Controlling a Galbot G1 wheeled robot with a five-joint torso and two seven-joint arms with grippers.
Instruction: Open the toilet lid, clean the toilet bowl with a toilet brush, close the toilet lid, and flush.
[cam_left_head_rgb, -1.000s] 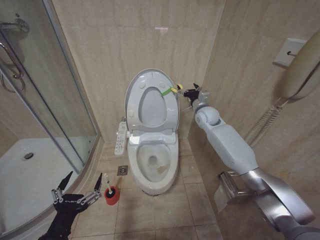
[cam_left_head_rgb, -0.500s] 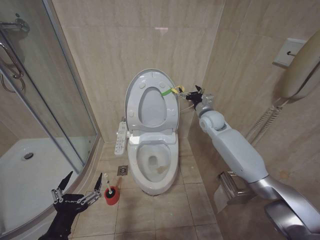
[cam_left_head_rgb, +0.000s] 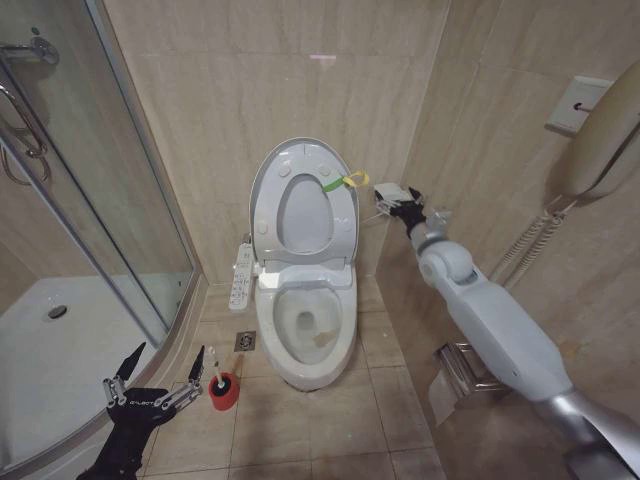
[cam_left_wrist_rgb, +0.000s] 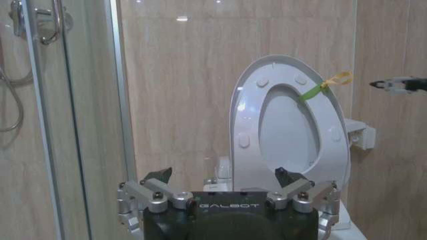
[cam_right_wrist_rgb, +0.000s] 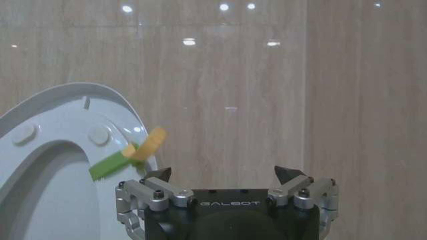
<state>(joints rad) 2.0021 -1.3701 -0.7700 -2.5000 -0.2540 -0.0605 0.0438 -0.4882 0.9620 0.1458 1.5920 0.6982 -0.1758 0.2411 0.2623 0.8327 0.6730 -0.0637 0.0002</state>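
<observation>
The toilet lid (cam_left_head_rgb: 268, 190) stands raised against the back wall with the ring seat up against it, and a green and yellow strap (cam_left_head_rgb: 343, 182) is tied at its right rim. Below it the toilet bowl (cam_left_head_rgb: 300, 372) lies uncovered. My right gripper (cam_left_head_rgb: 393, 203) hangs open just right of the strap, apart from it. The right wrist view shows its open gripper (cam_right_wrist_rgb: 223, 175) beside the lid (cam_right_wrist_rgb: 53, 130) and strap (cam_right_wrist_rgb: 133, 152). Low at the left, my left gripper (cam_left_head_rgb: 160, 385) is open next to the toilet brush (cam_left_head_rgb: 214, 363) in its red cup (cam_left_head_rgb: 224, 392). From the left wrist view the lid (cam_left_wrist_rgb: 267, 80) stands beyond the left gripper (cam_left_wrist_rgb: 223, 177).
A glass shower enclosure (cam_left_head_rgb: 90, 220) fills the left side. A long white button panel (cam_left_head_rgb: 240, 275) hangs on the bowl's left, with a floor drain (cam_left_head_rgb: 245, 340) below. The right wall carries a handset (cam_left_head_rgb: 600, 130) and a paper holder (cam_left_head_rgb: 460, 375).
My right gripper has let go of the strap and drawn back to the right, away from the lid. The lid stays upright. The left arm has not moved.
</observation>
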